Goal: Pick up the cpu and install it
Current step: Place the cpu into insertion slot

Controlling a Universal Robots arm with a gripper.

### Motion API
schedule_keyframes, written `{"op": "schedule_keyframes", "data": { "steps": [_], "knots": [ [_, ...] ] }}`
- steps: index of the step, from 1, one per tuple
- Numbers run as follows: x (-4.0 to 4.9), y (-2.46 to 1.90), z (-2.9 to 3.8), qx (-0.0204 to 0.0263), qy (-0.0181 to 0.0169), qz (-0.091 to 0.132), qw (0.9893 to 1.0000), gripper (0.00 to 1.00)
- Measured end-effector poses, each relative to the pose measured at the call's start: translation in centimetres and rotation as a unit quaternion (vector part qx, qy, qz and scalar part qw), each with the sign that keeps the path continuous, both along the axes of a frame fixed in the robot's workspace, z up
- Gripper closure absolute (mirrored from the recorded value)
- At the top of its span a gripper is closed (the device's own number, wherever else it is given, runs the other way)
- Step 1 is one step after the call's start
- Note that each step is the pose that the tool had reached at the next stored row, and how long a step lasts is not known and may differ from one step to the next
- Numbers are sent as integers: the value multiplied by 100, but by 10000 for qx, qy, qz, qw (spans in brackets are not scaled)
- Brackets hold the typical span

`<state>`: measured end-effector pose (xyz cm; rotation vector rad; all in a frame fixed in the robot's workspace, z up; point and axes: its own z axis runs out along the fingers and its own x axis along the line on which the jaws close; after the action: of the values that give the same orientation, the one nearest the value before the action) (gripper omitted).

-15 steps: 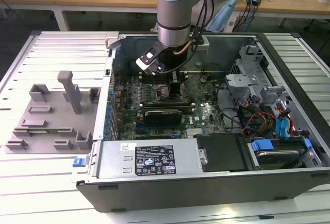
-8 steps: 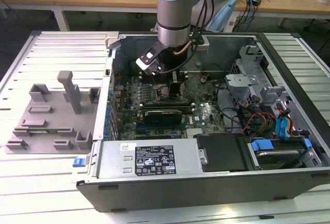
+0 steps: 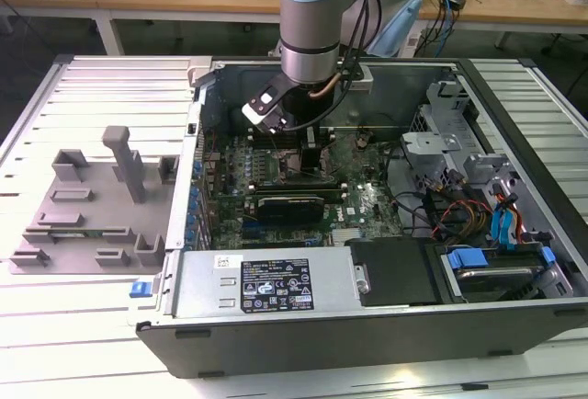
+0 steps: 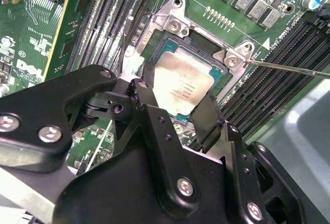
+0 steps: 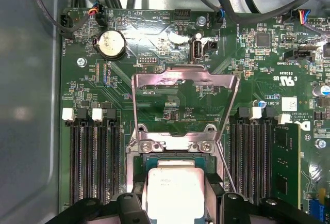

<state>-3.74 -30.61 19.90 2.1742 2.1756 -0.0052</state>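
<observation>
The cpu [image 4: 183, 87] [image 5: 174, 185], a flat square chip with a silver-white metal top, sits over the open socket on the green motherboard [image 3: 367, 201] inside the computer case. In both wrist views my gripper [image 4: 178, 95] [image 5: 175, 195] has its black fingers [image 4: 149, 87] pressed against two opposite edges of the chip, shut on it. The socket's metal frame [image 4: 175, 25] surrounds the chip, and its load plate [image 5: 185, 79] stands swung up and open. In the exterior view the arm reaches down into the case, with the gripper [image 3: 310, 155] low over the board.
Black memory slots [image 5: 95, 157] [image 5: 252, 152] flank the socket, with a memory stick [image 5: 286, 162] beside them. Thin lever wires [image 4: 289, 68] run near the socket. Case walls [image 3: 193, 142], cables and drive bays [image 3: 478, 197] surround the board. A grey fixture [image 3: 87, 206] lies at the exterior view's left.
</observation>
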Motion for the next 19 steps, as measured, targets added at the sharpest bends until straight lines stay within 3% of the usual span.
{"op": "schedule_keyframes", "data": {
  "steps": [10, 19],
  "knots": [
    [8, -7, -5, 8, -3, 0, 10000, 47],
    [3, 11, -7, 47, -3, -2, 10000, 47]
  ]
}}
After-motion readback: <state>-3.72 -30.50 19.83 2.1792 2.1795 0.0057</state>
